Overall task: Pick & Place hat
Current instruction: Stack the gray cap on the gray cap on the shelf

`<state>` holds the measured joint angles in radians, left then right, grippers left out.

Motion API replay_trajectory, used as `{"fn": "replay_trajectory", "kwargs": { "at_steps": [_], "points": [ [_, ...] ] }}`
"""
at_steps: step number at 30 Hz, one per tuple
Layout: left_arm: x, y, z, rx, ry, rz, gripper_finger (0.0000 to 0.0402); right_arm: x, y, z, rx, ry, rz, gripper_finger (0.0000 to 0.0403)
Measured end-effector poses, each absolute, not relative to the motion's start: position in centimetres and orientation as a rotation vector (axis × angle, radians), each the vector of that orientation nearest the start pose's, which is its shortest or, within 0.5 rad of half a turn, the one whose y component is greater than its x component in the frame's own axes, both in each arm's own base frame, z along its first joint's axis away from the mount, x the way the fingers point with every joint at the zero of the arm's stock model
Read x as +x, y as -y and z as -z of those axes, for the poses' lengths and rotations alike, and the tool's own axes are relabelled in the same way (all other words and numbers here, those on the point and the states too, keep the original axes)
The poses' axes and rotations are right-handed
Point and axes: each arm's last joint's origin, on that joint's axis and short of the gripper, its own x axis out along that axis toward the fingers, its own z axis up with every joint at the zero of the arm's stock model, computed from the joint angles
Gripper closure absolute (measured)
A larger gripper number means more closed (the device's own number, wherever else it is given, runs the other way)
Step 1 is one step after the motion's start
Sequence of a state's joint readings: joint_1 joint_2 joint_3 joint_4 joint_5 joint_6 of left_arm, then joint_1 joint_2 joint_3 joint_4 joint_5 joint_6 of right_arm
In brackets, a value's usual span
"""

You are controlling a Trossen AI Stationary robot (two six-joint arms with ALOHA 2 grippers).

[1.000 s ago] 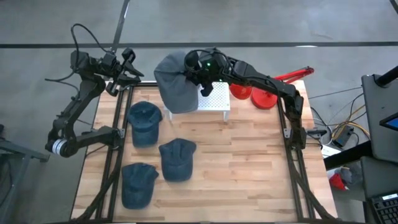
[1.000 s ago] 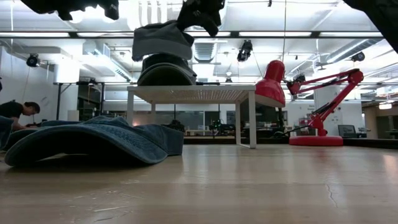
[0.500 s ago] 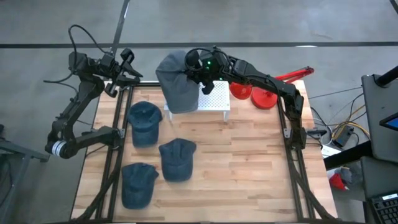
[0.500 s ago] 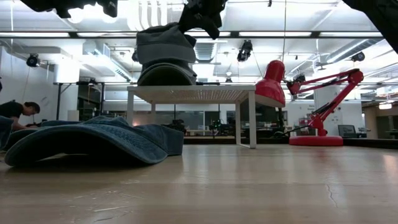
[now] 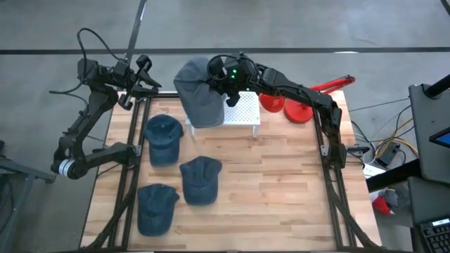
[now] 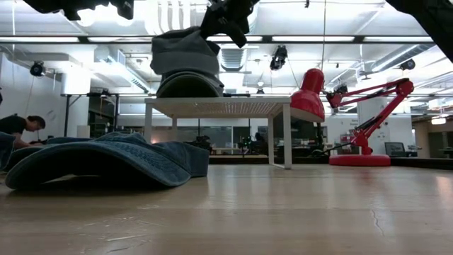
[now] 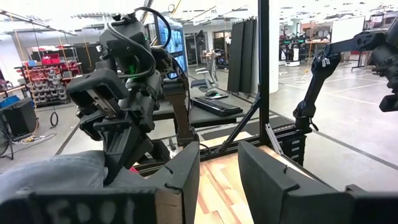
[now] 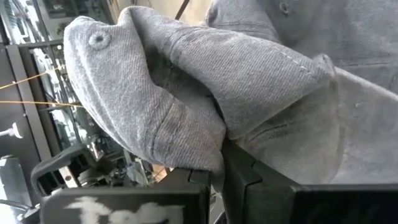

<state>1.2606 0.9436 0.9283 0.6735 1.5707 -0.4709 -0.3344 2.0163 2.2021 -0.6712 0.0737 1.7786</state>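
Hat (image 5: 197, 95), grey, hangs over the left end of the white stand (image 5: 242, 112) at the far side of the table in the high view, pinched by the right gripper (image 5: 223, 88); an off-centre release could let it slide off the edge. Low view: it sits above a second hat (image 6: 190, 85) on the stand, crown shifted slightly left versus earlier. Wrist views: right fingers clamp the fabric (image 8: 205, 118); the left gripper (image 7: 217, 168) idles open.

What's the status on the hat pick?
Right gripper shut on grey hat, held over the white stand. Left gripper open, parked at table's far-left corner. Three blue hats on the table, none obstructing.
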Motion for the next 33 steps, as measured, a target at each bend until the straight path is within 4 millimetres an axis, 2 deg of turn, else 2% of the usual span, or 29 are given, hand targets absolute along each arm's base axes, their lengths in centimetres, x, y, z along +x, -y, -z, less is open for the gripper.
{"fn": "replay_trajectory", "kwargs": {
  "at_steps": [15, 27, 33],
  "points": [
    [7.77, -14.79, -41.50, 0.187, 0.029, 0.309, 0.0287, 42.18, 15.36, -39.98, 1.747, -0.021, 0.717, 0.0385],
    [7.77, -14.79, -41.50, 0.190, 0.030, 0.309, 0.0287, 42.22, 15.39, -39.74, 1.742, -0.028, 0.723, 0.0289],
    [7.77, -14.78, -41.51, 0.191, 0.030, 0.309, 0.0287, 42.12, 15.66, -39.74, 1.785, -0.007, 0.733, 0.0259]
  ]
}}
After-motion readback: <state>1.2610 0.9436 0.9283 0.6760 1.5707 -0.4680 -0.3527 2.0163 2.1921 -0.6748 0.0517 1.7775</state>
